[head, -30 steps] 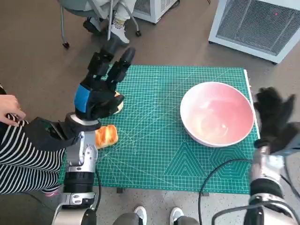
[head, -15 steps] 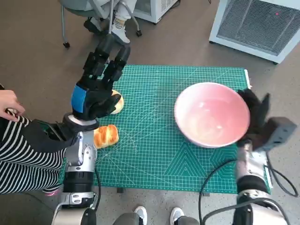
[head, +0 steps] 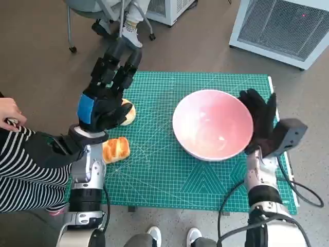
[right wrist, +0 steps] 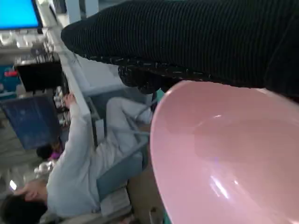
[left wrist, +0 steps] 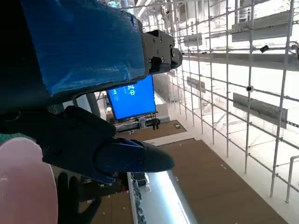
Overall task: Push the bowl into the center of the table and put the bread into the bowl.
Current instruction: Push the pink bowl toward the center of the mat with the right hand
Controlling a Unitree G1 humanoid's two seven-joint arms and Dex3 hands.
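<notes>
The pink bowl [head: 213, 124] sits on the green cutting mat [head: 169, 170], right of the middle; its rim also shows in the right wrist view [right wrist: 224, 154]. My gloved right hand [head: 260, 120] presses flat against the bowl's right side, fingers spread. One bread roll [head: 115, 150] lies near the mat's left edge. A second piece of bread [head: 127, 113] shows partly under my left hand [head: 104, 95], which hovers above it with fingers extended and holds nothing. In the left wrist view the bowl's edge [left wrist: 23, 186] appears.
A person in a striped sleeve [head: 20, 164] is at the left, hand [head: 7, 116] close to the table. Chair legs and feet [head: 123, 28] stand beyond the far edge. A white grilled unit [head: 282, 28] is at the far right. A seated person [right wrist: 84, 163] shows in the right wrist view.
My right hand has swung in against the bowl and pushed it leftward toward the mat's middle. My left hand has stayed nearly still above the bread.
</notes>
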